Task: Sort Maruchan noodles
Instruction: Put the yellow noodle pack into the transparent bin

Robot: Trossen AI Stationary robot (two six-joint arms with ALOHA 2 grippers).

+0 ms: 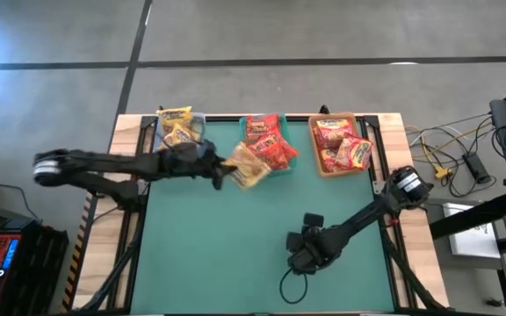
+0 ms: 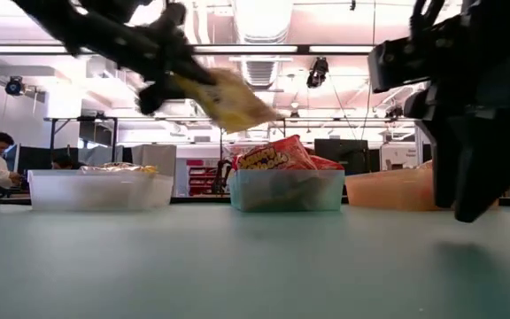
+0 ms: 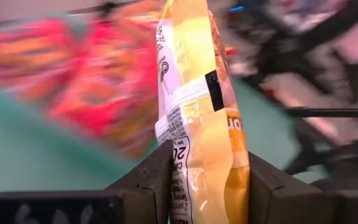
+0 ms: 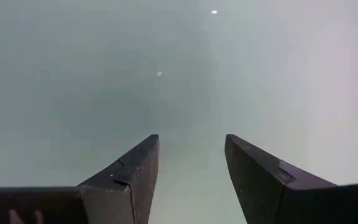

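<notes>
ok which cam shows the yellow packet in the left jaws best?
Left wrist view: the yellow packet fills the frame, clamped on both sides. High view shows it small, beside the teal tray. Low view shows it airborne. Right wrist: nothing.

Right gripper (image 4: 191,180) jaws parted over bare green table (image 4: 104,74).

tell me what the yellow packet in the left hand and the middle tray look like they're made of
Yellow packet: thin glossy plastic film, judging by its shine, creases and printed label; the left hand pinches it. Middle tray: probably translucent teal plastic, since the contents show dimly through its wall.
</notes>
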